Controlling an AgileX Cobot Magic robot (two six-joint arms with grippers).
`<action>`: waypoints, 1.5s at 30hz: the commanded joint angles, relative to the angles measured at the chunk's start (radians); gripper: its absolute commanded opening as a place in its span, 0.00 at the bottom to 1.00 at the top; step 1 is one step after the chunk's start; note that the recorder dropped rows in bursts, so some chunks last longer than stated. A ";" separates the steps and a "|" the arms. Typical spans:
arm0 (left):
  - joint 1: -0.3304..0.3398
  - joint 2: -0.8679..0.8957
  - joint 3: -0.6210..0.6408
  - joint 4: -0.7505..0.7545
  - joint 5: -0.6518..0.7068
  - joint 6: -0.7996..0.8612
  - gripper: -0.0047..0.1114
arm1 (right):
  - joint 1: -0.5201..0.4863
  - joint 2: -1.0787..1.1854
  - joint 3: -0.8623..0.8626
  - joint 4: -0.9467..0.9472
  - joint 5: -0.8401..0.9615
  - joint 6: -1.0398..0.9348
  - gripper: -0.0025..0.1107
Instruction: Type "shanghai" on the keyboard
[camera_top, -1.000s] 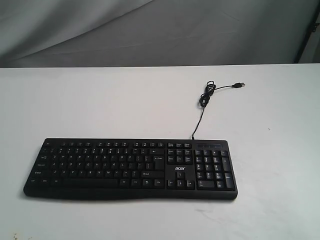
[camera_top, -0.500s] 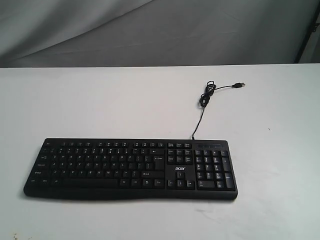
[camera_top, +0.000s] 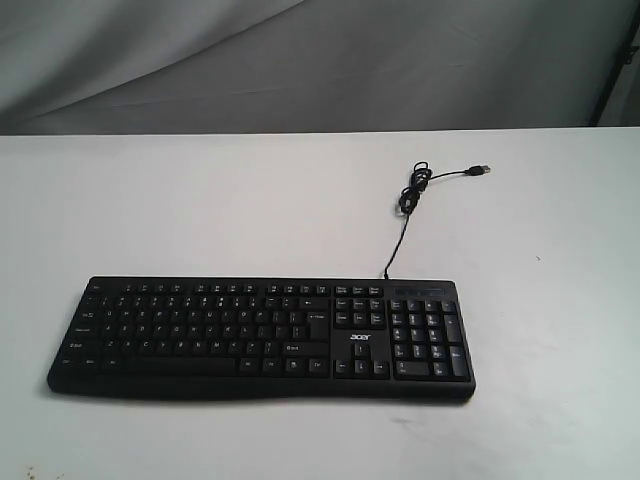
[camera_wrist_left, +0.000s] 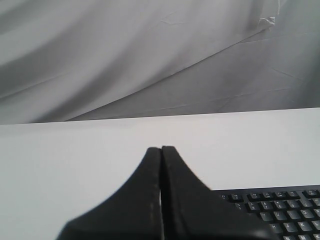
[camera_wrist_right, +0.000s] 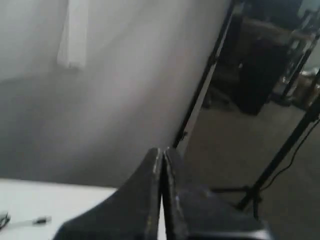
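showing its jaws pressed together on nothing, the left gripper (camera_wrist_left: 161, 149) is clenched, and the right gripper (camera_wrist_right: 161, 150) is clenched empty too. the keyboard (camera_top: 260, 338) lies flat on the white table (camera_top: 150, 200) in the lower middle of the frame, long axis left to right, number pad at the right end. its cable (camera_top: 404, 215) runs from the back edge toward the upper right and ends in a usb plug (camera_top: 481, 170).

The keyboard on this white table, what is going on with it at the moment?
Nothing is touching the keyboard. It lies flat on the table. Its cable runs away from it, and the plug lies loose on the table. The exterior view shows no arm over the keys. The left gripper and the right gripper are both shut and empty, and neither is on a key. Typing seems not yet started.
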 joint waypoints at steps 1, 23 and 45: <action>-0.006 -0.002 0.002 -0.002 -0.005 -0.003 0.04 | -0.007 0.238 -0.256 0.224 0.422 -0.305 0.02; -0.006 -0.002 0.002 -0.002 -0.005 -0.003 0.04 | 0.777 0.964 -0.417 0.259 0.252 -0.497 0.02; -0.006 -0.002 0.002 -0.002 -0.005 -0.003 0.04 | 1.012 1.340 -0.552 0.399 0.066 -0.538 0.02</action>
